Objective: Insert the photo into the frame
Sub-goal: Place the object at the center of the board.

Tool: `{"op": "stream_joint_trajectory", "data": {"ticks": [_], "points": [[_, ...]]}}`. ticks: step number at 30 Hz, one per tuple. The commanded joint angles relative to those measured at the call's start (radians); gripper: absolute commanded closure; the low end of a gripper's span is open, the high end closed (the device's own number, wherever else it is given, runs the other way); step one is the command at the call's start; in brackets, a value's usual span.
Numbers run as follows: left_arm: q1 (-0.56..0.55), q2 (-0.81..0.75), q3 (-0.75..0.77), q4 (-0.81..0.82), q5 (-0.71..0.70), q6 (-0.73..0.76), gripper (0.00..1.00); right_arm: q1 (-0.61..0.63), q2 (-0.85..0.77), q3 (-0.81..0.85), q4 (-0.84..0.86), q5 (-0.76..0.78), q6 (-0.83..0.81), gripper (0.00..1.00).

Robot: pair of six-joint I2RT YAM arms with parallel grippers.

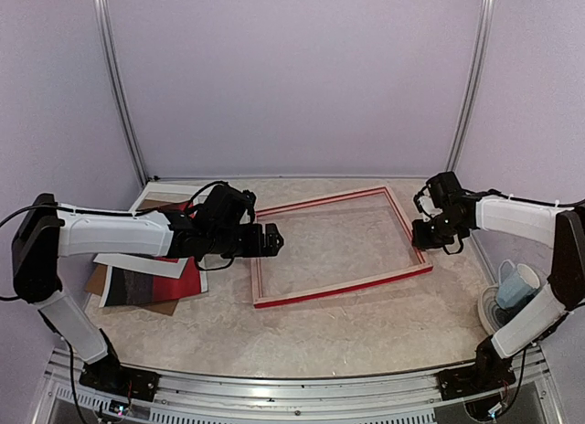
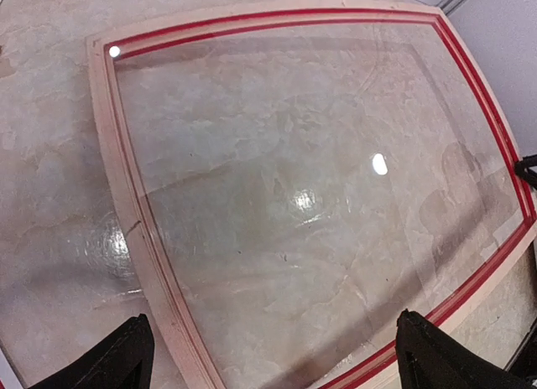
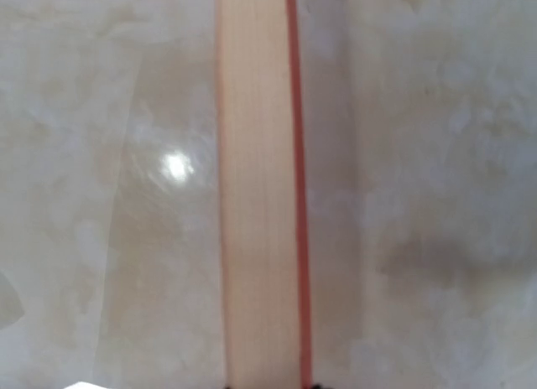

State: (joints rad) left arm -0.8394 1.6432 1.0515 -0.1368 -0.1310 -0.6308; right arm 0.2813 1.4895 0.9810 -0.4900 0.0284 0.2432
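The frame (image 1: 343,290) is held up at its right side over the middle of the table, pale wood up with red edges, a clear pane (image 2: 310,179) in it. My left gripper (image 1: 273,239) hovers open over the frame's left rail (image 2: 126,213); its black fingertips (image 2: 126,360) stand wide apart with nothing between them (image 2: 281,364). At the frame's right side, close to the near corner, my right gripper (image 1: 422,238) is shut on the rail (image 3: 260,196), which runs straight down between its jaws. The photo (image 1: 137,285), dark and red, lies flat at the left under my left arm.
A white mat border (image 1: 146,201) and a brown board (image 1: 95,281) lie with the photo at the left. A pale blue cup (image 1: 517,287) sits in a white holder (image 1: 488,310) at the right edge. Purple walls close in the table.
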Motion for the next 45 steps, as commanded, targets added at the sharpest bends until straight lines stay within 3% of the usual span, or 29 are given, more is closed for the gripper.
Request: {"op": "stream_joint_trajectory", "data": {"ticks": [1,11,24,34,40,45], "points": [[0.028,-0.039,0.006,-0.033,-0.058,-0.025,0.01,0.019,-0.040,-0.046,0.133,-0.009,0.083,1.00],[0.129,-0.029,0.044,-0.065,-0.055,-0.010,0.01,0.046,-0.041,-0.163,0.181,-0.016,0.156,1.00],[0.196,0.135,0.223,-0.064,-0.002,0.034,0.01,0.061,-0.025,-0.275,0.193,-0.026,0.202,1.00],[0.221,0.193,0.327,-0.047,0.072,0.076,0.01,0.061,-0.033,-0.160,0.117,0.005,0.166,0.53],[0.230,0.243,0.386,0.028,0.227,0.116,0.01,0.061,0.017,0.018,0.105,-0.025,0.124,0.37],[0.227,0.353,0.476,0.051,0.339,0.117,0.01,0.059,0.146,0.205,0.132,-0.137,0.104,0.29]]}}
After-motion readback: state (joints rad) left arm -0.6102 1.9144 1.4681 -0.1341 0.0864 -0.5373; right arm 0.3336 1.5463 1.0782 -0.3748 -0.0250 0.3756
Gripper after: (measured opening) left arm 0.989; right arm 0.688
